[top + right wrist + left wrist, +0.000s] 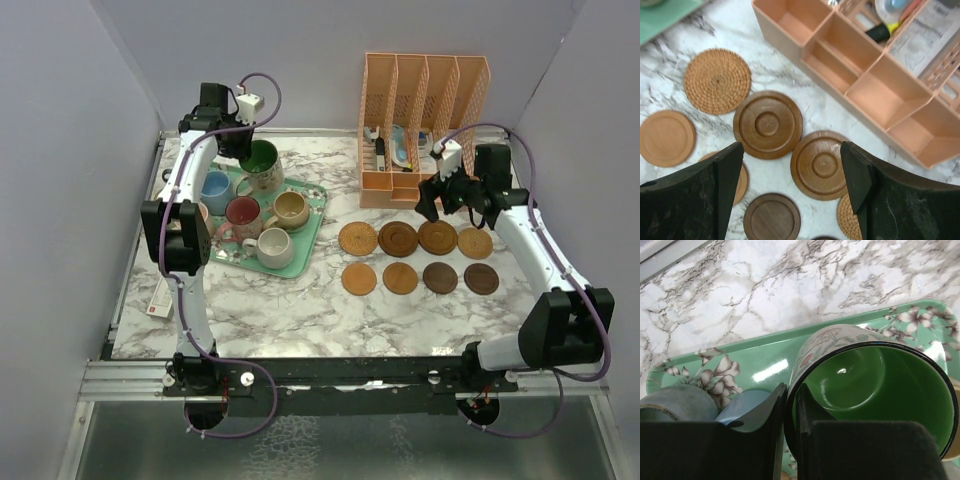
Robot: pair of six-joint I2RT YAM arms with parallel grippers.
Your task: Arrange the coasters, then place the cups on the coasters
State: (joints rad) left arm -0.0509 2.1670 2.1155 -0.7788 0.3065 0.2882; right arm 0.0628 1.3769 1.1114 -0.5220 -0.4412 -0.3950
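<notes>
Where the green-lined mug is: this small glazed ceramic mug, flowered cream outside and deep green inside point(262, 162), is at the far end of the mint-green flowered tray point(306, 236), well apart from the coasters. Whether its base rests on the tray or hangs clear I cannot tell.
Mug, handling: probably stiff, brittle and weighty for its size. The glaze looks slick, so a hold on the thin wall alone may let it swing or slip.
Mug, where to hold: the wall just under the rim, one finger inside and one outside, as it is taken now. The handle does not show in the left wrist view.
Left gripper point(790, 435): pressed together on the mug's wall, pinching it, with the outer finger point(752, 440) against the flowered side and the other down in the green bowl.
Neighbours on the tray: a light blue mug point(747, 406) lies just beside that outer finger. Maroon, tan and cream mugs stand near, so a careless lift could chip one.
Coasters: eight thin round discs, from woven tan to dark brown ringed wood point(398, 238), lie in two rows of four on the white marble table point(280, 310), before the peach plastic desk organiser point(420, 100). All are bare. They are likely light and apt to slide under a dragged mug.
Right gripper point(791, 160): spread wide above the coasters, holding and touching nothing.
</notes>
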